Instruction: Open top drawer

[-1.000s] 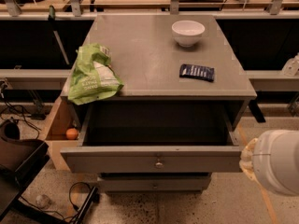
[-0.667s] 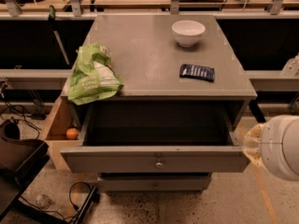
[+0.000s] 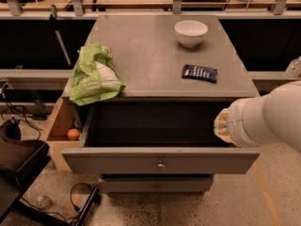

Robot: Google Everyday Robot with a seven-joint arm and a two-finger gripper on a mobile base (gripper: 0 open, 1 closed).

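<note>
The top drawer (image 3: 160, 160) is pulled far out of the grey cabinet (image 3: 150, 55). Its flat grey front carries one small round metal knob (image 3: 161, 165). Its deep dark box (image 3: 155, 124) looks empty. My gripper shows in the camera view. It is thick and white and reaches in from the right. Its tan end (image 3: 223, 126) sits over the right side of the open drawer.
On the cabinet top lie a green bag (image 3: 94, 76), a white bowl (image 3: 190, 32) and a dark packet (image 3: 200, 73). A narrower drawer front (image 3: 155, 185) sits below. A pale wooden box (image 3: 59, 126) holding an orange ball (image 3: 72, 134) stands on the left. Cables (image 3: 80, 197) lie on the floor.
The white gripper has moved left and up, from beside the drawer's front right corner to over its right side. The drawer has stayed pulled out.
</note>
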